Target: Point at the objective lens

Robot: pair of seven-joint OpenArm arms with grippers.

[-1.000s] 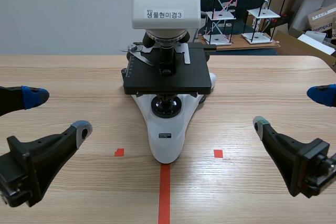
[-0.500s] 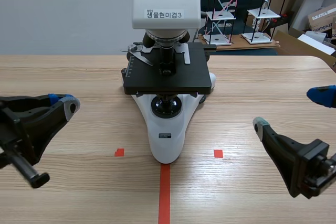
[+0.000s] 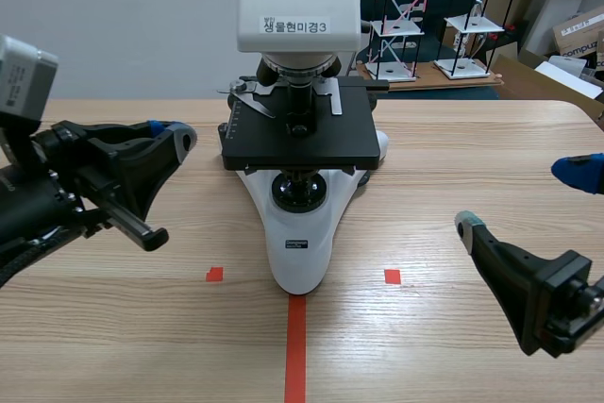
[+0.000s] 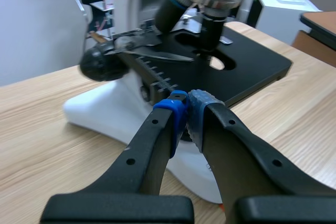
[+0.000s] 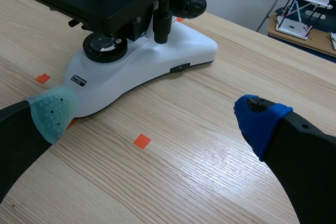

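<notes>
Your left gripper (image 3: pixel 173 134) is hanging raised just off the left side of the microscope (image 3: pixel 300 243). Its fingers are pressing together on nothing, with the tips aiming toward the black stage (image 3: pixel 311 146). The objective lens (image 3: pixel 300 93) is sitting right under the white head, pointing straight down at the middle of the stage. In the left wrist view it's showing up ahead of and above those closed tips, not touching them. Your right gripper (image 3: pixel 522 198) is held raised above the tabletop (image 3: pixel 453 139) on the other side, well apart from the microscope, fingers spread wide.
</notes>
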